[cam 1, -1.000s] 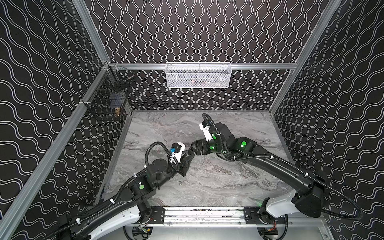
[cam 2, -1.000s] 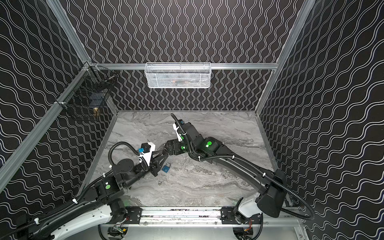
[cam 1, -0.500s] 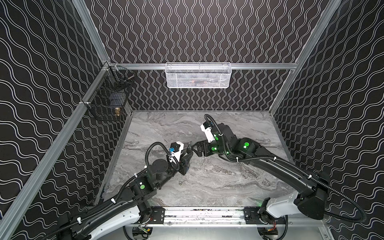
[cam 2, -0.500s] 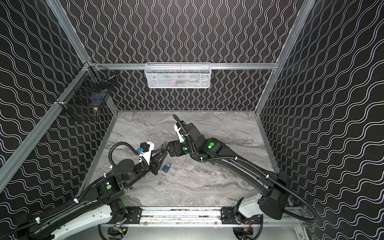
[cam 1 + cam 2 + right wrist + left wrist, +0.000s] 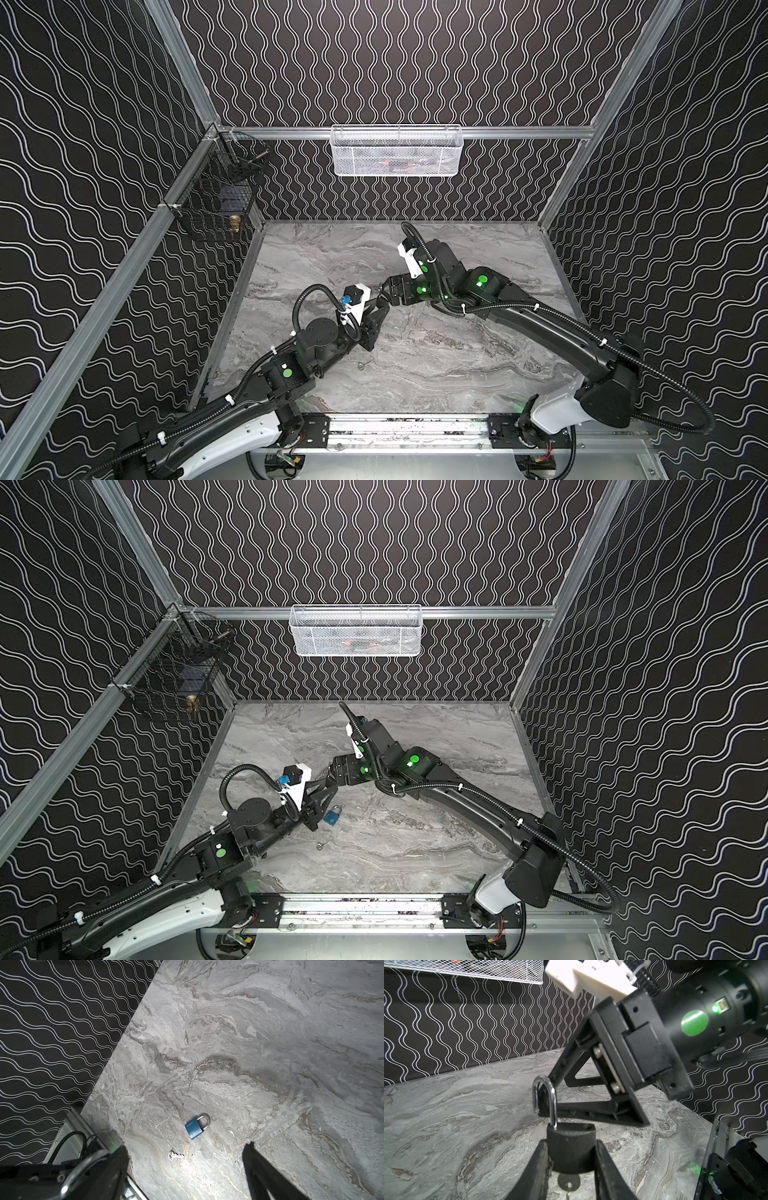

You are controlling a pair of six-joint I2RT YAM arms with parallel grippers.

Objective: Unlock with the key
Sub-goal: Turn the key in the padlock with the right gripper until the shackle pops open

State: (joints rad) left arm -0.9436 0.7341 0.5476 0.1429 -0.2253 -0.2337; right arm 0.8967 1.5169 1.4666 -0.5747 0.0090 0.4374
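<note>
Left gripper: I'm clamping the black padlock, shackle open.
Right gripper: I'm holding it spread beside that padlock.
Blue padlock print: unreadable.

A: What kind of place is this, in your opinion?

B: A robotics laboratory, I would say, and more exactly a closed test cell. In both top views the left arm and the right arm are mounted on one metal rail at the front edge.

A: Could it not be a workshop?

B: I think not. The walls are dark panels with a printed wave pattern, held in an aluminium frame. The surface is a marble-look sheet. A white mesh basket and a black wire basket hang on the frame.

A: And the arms themselves?

B: Each arm carries a wrist camera, which looks at the left end effector or the right end effector.
</note>
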